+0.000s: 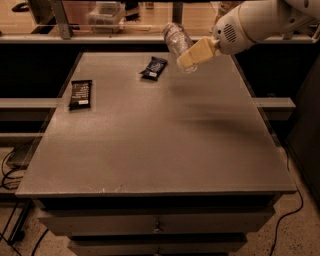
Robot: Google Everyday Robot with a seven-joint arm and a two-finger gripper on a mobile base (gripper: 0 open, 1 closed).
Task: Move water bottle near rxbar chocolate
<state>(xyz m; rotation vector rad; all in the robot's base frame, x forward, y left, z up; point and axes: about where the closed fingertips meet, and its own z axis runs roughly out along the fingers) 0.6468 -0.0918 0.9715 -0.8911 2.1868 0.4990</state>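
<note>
My gripper (pixel 189 56) is shut on the water bottle (pixel 177 39), a clear crinkly plastic bottle, and holds it tilted in the air above the far right part of the grey table (pixel 160 150). The rxbar chocolate (pixel 80 93), a flat long black wrapper with white lettering, lies near the table's left edge, well to the left of the bottle and closer to the front. My white arm (pixel 260 20) reaches in from the upper right.
A shorter, puffier dark packet (pixel 154 67) lies on the far middle of the table, just left of and below the held bottle. A clear container (pixel 106 12) stands on the shelf behind the table. Drawers run under the table's front edge.
</note>
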